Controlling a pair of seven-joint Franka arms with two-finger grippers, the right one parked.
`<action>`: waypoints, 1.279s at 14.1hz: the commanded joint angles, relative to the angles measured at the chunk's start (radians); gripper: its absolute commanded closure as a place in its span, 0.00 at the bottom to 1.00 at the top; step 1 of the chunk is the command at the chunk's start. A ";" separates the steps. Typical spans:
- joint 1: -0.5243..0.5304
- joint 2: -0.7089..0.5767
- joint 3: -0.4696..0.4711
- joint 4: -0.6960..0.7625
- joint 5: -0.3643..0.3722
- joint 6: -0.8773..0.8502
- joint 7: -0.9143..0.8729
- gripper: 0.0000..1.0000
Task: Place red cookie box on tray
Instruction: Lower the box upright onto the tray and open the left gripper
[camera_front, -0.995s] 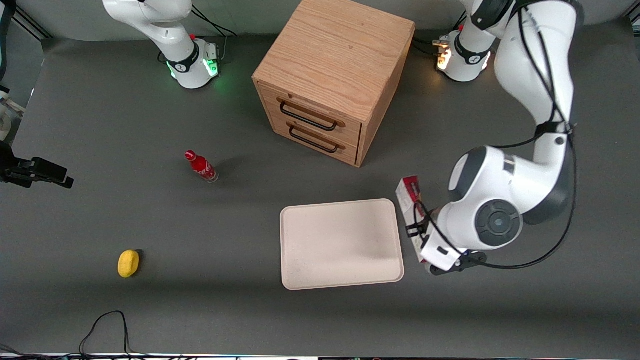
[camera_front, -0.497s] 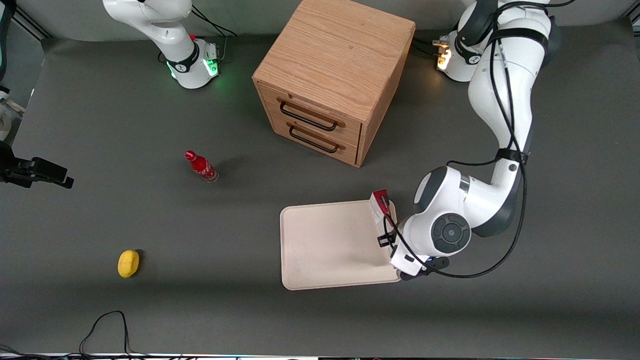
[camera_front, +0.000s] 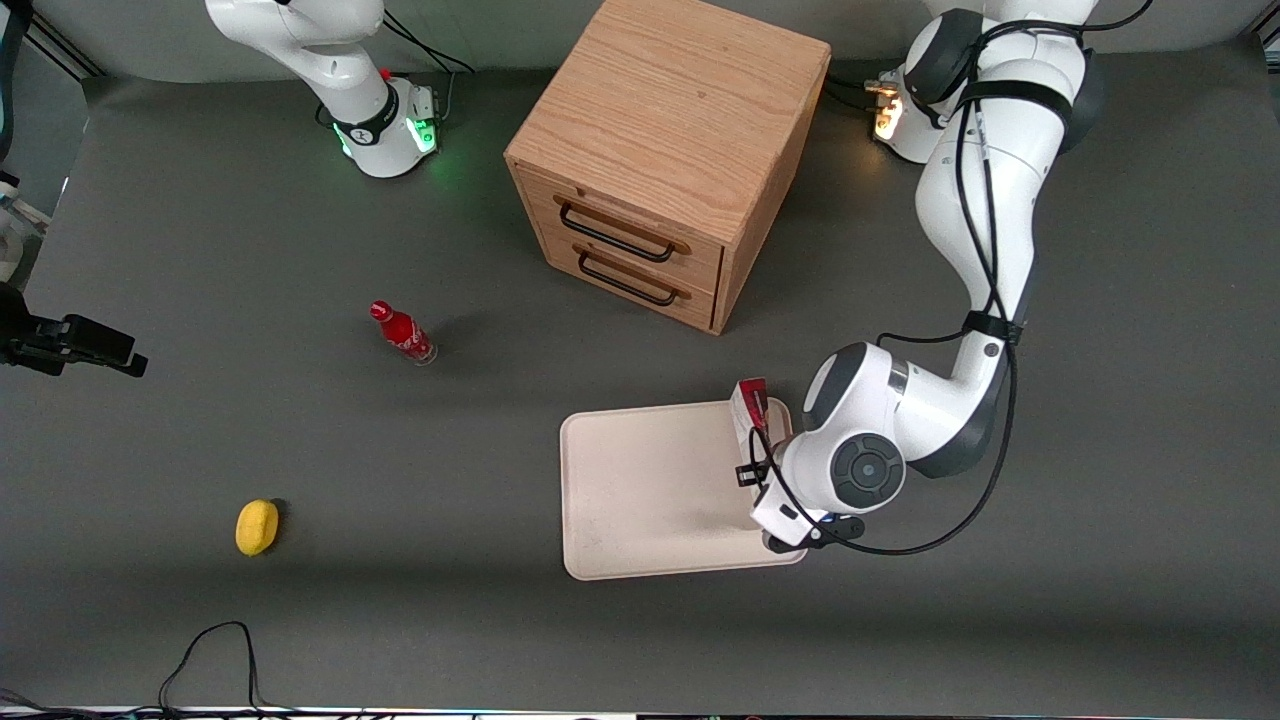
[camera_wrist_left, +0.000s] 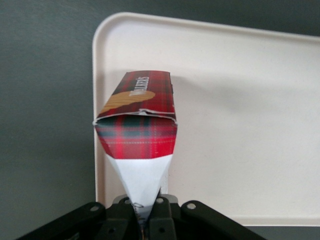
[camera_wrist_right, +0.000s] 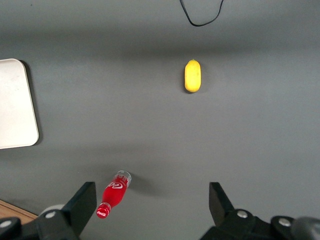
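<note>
The wooden drawer cabinet (camera_front: 668, 160) stands well away from the claw, farther from the front camera. The tray (camera_front: 650, 490) lies directly under the claw, with only its end toward the working arm covered. The gripper (camera_wrist_left: 147, 220) hangs above that end, its fingers pinching the red cookie box (camera_wrist_left: 137, 117) by one end, so the carton sticks out over the tray's rim region and appears not to rest on the tray. Judging by this, the carry is nearly done; lowering and letting go remain. The small red bottle (camera_front: 402, 332) and the yellow object (camera_front: 257, 526) lie far off toward the parked arm's end.
</note>
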 joint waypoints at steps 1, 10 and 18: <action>-0.019 0.029 0.010 0.040 0.014 0.000 0.040 1.00; -0.009 0.030 0.015 0.048 0.014 0.014 0.078 1.00; 0.002 0.037 0.021 0.045 0.014 0.040 0.090 1.00</action>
